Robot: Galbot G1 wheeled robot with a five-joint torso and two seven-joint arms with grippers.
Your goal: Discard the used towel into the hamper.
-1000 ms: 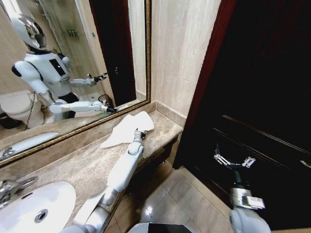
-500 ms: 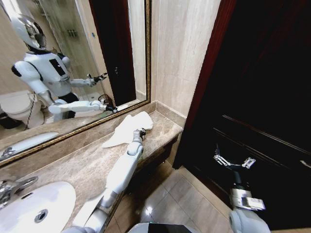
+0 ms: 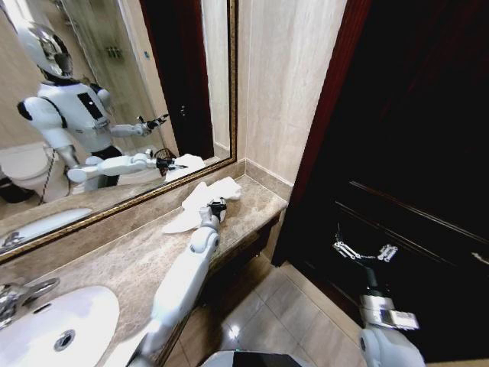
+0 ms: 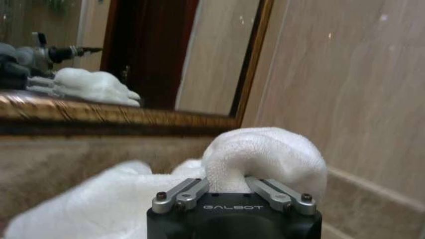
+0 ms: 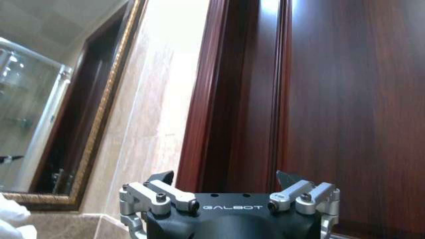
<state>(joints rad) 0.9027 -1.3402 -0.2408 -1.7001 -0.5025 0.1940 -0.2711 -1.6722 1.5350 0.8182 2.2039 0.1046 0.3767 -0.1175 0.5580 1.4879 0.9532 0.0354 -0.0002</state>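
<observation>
Nearest the robot, a white sink [image 3: 53, 325] sits at the left end of a beige marble tabletop [image 3: 114, 264]. The left arm stretches forward along this tabletop toward its far end.

There, the left end effector [image 3: 218, 206] is clenched on a white towel [image 3: 200, 205]. In the left wrist view a fold of the towel [image 4: 265, 154] bulges up between the closed fingers, so the grip looks to be on a pinched ridge of cloth. The rest of the towel trails on the tabletop on the mirror side of the end effector, its long axis running along the tabletop. Part of it appears raised.

To the right, well apart from the towel, the right end effector [image 3: 365, 251] hangs released, its fingers spread, in front of a dark wooden door [image 3: 412, 153]. The left arm is plainly the nearer one to the towel.

Farthest off, a gold-framed mirror [image 3: 114, 99] behind the tabletop reflects the robot and the towel. A small dark shape near the reflected arm may be the hamper, but it is too small to tell. The hamper's direction from the held towel cannot be judged here.
</observation>
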